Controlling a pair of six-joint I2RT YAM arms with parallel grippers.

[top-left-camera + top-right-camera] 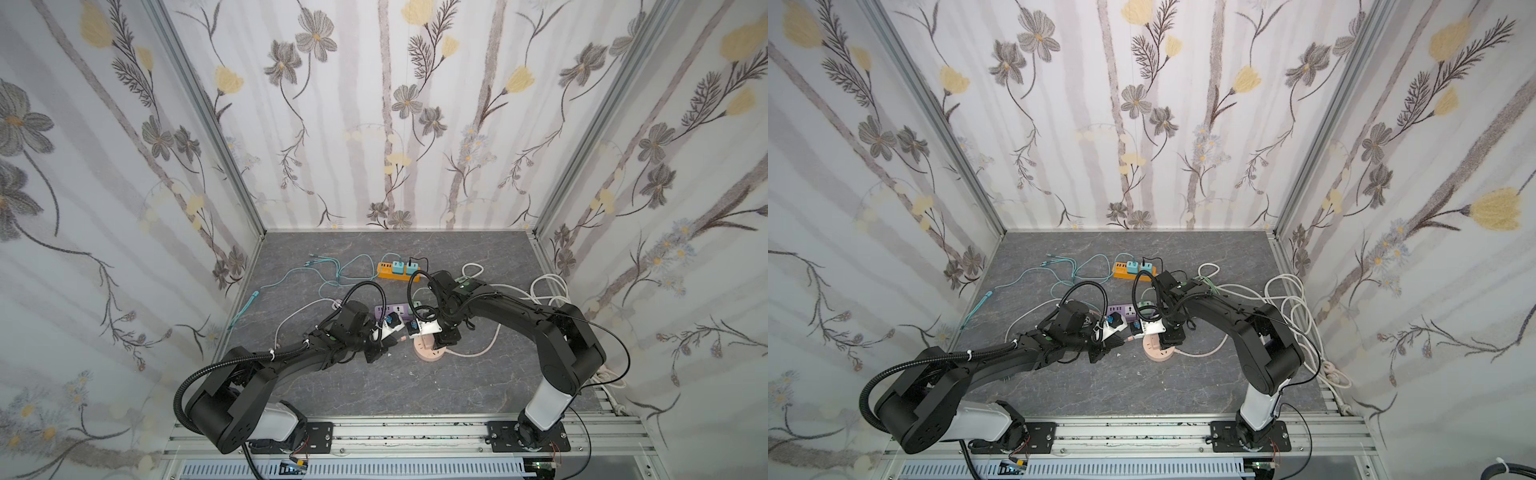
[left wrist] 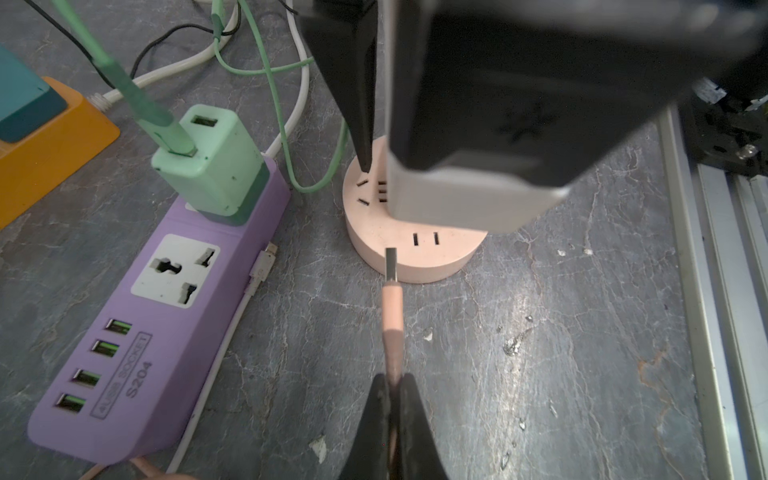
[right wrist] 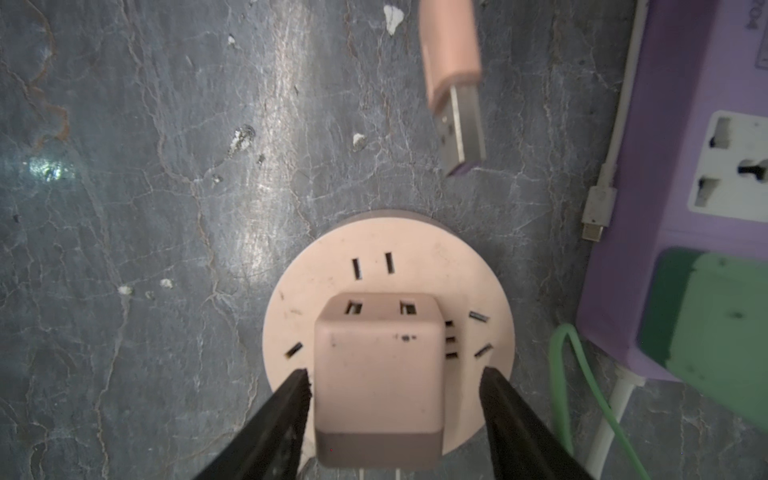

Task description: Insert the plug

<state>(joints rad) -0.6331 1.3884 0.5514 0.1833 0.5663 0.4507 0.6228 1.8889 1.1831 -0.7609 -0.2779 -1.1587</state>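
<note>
USB plug [image 3: 455,91]: pink, tilted, near round socket [image 3: 316,274] | cube adapter [image 3: 378,374]: upright on socket

Pretty cramped around the round pink socket [image 3: 316,270]. The pink cube adapter [image 3: 378,374] sits on top of it, and the right gripper [image 3: 395,372] straddles the cube with small gaps either side (so the way in from above is blocked). The purple power strip [image 2: 174,345] and its green charger [image 2: 216,166] crowd one flank, with a green cable [image 3: 565,374] looped in between. The table [image 1: 415,386] toward the arm bases is bare. The left gripper [image 2: 390,388] with the USB plug [image 2: 392,303] sits to the left of the socket.
</note>
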